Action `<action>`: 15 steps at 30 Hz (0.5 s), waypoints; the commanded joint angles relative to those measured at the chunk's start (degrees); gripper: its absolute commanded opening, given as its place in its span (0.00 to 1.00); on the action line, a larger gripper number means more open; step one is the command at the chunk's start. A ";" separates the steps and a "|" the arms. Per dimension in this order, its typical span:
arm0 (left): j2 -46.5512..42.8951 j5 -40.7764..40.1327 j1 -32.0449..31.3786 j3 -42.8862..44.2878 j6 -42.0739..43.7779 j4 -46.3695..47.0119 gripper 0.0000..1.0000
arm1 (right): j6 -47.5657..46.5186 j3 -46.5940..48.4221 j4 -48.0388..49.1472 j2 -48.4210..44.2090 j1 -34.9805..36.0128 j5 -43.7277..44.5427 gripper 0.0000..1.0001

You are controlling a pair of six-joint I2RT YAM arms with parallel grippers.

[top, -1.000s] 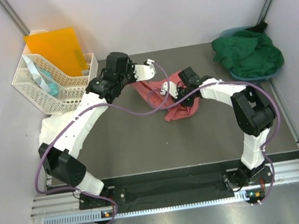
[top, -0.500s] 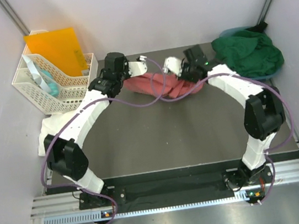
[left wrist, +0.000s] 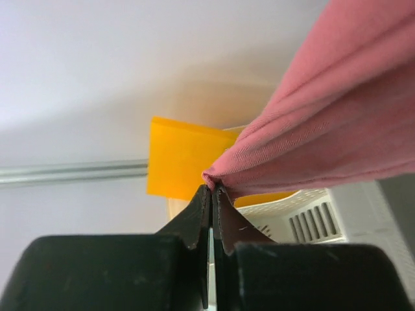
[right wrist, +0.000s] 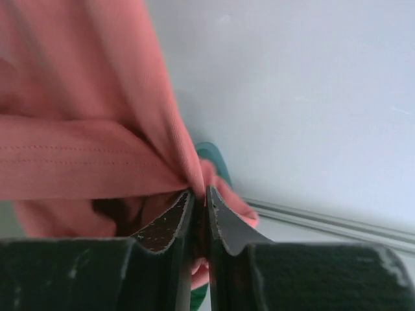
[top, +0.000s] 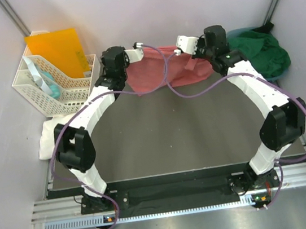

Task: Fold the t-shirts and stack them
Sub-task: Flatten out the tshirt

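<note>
The salmon-pink t-shirt (top: 164, 74) hangs spread above the back of the table, held up between my two grippers. My left gripper (top: 140, 48) is shut on one gathered corner of it (left wrist: 311, 129), and the cloth is pinched right at the fingertips (left wrist: 224, 201). My right gripper (top: 180, 43) is shut on the other end (right wrist: 84, 149), with pink folds bunched around its fingertips (right wrist: 220, 207). The dark green t-shirt (top: 258, 54) lies crumpled at the back right. The white t-shirt (top: 46, 136) lies at the left edge in front of the basket.
A white lattice basket (top: 52, 88) stands at the back left with an orange folder (top: 59, 48) upright in it; both show behind the left fingers (left wrist: 181, 159). A blue tub (top: 250, 75) sits under the green shirt. The dark mat (top: 168, 141) lies below the hanging shirt.
The right gripper rose, and both grippers moved toward the back wall and drew apart. The pink shirt came up from a crumpled heap on the mat and now hangs stretched between them.
</note>
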 commanded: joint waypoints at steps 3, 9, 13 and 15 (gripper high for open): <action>2.83 -10.34 5.92 4.47 7.59 12.72 0.00 | 0.04 -0.16 -8.58 -5.07 -2.06 -5.56 0.24; 1.87 -9.03 6.81 4.83 6.80 10.08 0.00 | 3.73 0.44 -8.85 -4.55 -3.11 -6.27 0.30; 0.99 -8.32 5.85 3.69 6.00 8.59 0.00 | 7.94 0.63 -10.26 -2.97 -3.29 -7.50 0.08; 0.46 -8.15 5.49 3.07 5.65 7.44 0.00 | 8.92 0.45 -12.35 -2.52 -3.03 -8.29 0.09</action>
